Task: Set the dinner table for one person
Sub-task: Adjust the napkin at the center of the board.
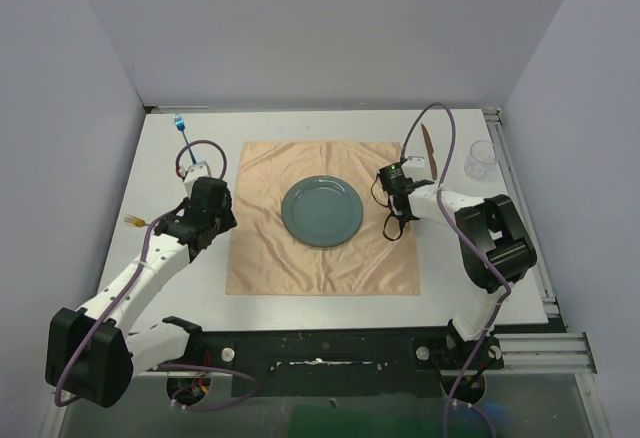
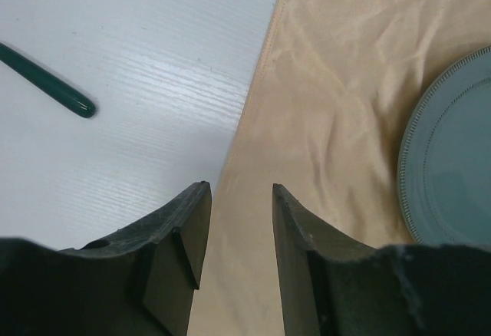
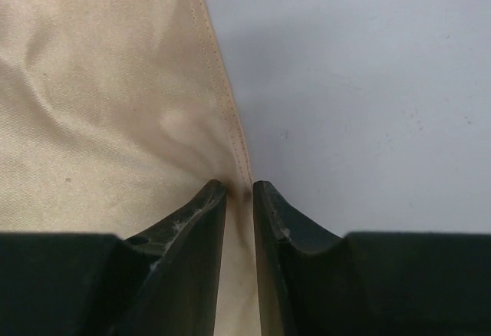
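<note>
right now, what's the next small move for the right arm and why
Probably open the right gripper wider and lift it straight up. Its jaws stand narrowly apart around the right hem of the cloth, which puckers there; whether they pinch it I can't tell. The cloth lies spread with the plate on it, so pulling away sideways could drag it.

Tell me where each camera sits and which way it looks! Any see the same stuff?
Top external: high behind the robot, looking down on the dinner table, cloth and plate; left arm and right arm show.
Left wrist: on the left arm, looking past the left gripper at the cloth's left edge, plate rim, green handle.
Right wrist: on the right arm, looking past the right gripper at the cloth's right edge.
Shared: all see the cloth; top and left wrist, the plate.
</note>
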Motion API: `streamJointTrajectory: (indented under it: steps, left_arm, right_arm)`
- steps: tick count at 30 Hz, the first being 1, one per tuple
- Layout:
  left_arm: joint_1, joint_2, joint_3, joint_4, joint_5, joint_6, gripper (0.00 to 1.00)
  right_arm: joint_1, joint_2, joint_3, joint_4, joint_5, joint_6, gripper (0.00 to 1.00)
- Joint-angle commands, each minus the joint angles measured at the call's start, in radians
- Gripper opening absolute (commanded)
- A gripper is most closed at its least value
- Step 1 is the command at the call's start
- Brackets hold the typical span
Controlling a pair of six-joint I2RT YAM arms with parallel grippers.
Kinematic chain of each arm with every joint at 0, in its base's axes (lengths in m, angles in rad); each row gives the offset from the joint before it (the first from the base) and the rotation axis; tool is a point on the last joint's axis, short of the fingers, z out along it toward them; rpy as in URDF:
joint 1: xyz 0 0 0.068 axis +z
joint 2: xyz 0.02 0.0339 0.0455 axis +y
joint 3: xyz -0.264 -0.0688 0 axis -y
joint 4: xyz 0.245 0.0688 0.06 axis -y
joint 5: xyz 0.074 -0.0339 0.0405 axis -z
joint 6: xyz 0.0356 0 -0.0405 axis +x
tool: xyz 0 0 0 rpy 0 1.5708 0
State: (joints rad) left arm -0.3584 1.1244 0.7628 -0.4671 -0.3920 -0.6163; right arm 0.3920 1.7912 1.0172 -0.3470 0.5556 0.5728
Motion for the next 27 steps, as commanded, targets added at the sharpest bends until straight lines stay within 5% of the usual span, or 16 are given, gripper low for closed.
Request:
streamJointTrajectory:
  steps: [1, 15, 27]
  left_arm:
    - [-0.004, 0.003, 0.004, 0.043, 0.005, 0.004, 0.37]
    - [-0.004, 0.121, 0.018, 0.164, 0.139, 0.000, 0.37]
    - [-0.009, 0.254, 0.061, 0.191, 0.189, 0.000, 0.36]
  right_arm:
    - [-0.014, 0.015, 0.001, -0.104, 0.013, -0.011, 0.24]
    - [-0.042, -0.052, 0.142, -0.186, 0.045, -0.063, 0.26]
    - [-0.140, -0.039, 0.155, -0.037, -0.298, -0.067, 0.25]
